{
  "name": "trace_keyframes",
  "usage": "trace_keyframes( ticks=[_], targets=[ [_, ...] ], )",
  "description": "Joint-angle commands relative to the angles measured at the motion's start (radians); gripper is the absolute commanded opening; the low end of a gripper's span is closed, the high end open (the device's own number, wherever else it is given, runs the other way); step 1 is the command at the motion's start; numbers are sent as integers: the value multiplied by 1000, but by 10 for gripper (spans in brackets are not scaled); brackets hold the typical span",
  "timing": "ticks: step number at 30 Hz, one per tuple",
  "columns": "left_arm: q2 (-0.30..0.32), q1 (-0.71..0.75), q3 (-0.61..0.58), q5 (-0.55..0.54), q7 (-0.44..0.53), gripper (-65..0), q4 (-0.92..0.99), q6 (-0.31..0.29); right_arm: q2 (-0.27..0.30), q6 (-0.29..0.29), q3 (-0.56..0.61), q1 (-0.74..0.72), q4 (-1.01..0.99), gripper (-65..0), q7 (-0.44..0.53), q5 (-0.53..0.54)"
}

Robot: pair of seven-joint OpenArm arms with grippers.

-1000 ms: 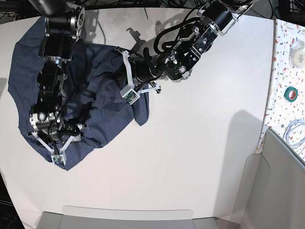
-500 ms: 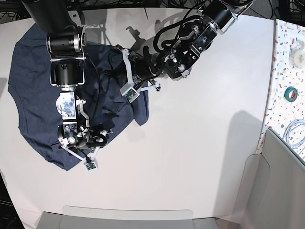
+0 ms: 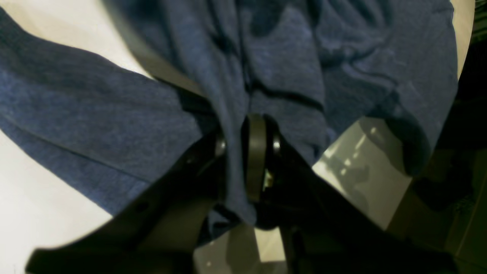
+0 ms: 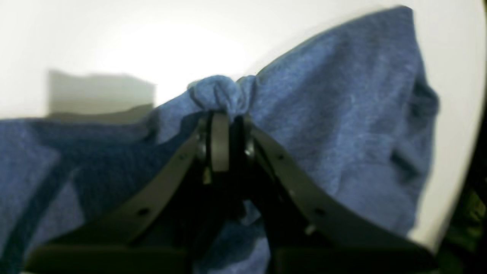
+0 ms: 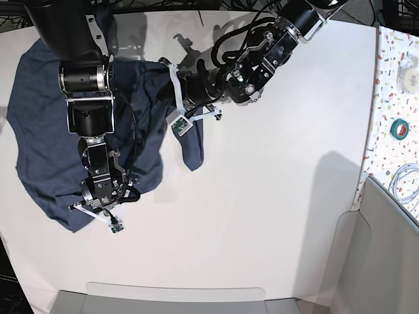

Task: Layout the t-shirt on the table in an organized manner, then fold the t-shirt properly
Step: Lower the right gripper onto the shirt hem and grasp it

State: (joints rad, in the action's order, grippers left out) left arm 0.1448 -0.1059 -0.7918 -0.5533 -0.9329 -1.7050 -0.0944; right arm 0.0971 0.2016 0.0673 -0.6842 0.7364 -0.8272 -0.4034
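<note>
Two sets of jaws pinching the rumpled t-shirt, off-white table, speckled side surface.

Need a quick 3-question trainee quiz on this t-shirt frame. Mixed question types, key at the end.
1. True or false: the t-shirt lies flat and smoothed on the table.
2. What does the right gripper hold? A) bunched t-shirt fabric B) nothing C) a tape roll
3. Fill in: the left gripper is shut on the ____.

Key: 1 false, it is rumpled and pinched up in two places; 2 A; 3 t-shirt.
</note>
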Motion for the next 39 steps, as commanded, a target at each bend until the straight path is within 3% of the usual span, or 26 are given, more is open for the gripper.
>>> trace_keyframes(
  ticks=[1,8,12,20,23,32,39],
  targets=[
    [6,-13,5,-11,15,-599,-16,-1,6,-23,-2,-36,12,-650,6,-19],
    [17,-13,70,-11,18,-600,-22,126,8,-104,-2,-33,12,-650,58,-29],
    [23,4,108,-11,96,-600,-57,178,8,-166,-2,-30,27,-650,82,-25],
    [48,70,116,-11,200,-600,-122,269,10,-255,-4,99,326,-650,78,-33],
    [49,82,119,-11,200,-600,-128,269,43,-274,-39,179,449,-650,78,-33],
    [71,97,122,-11,197,-600,-128,270,48,-273,-243,358,633,-650,78,-33],
    [71,116,122,-11,197,-600,-128,270,42,-271,-254,564,911,-650,78,-33]
  ],
)
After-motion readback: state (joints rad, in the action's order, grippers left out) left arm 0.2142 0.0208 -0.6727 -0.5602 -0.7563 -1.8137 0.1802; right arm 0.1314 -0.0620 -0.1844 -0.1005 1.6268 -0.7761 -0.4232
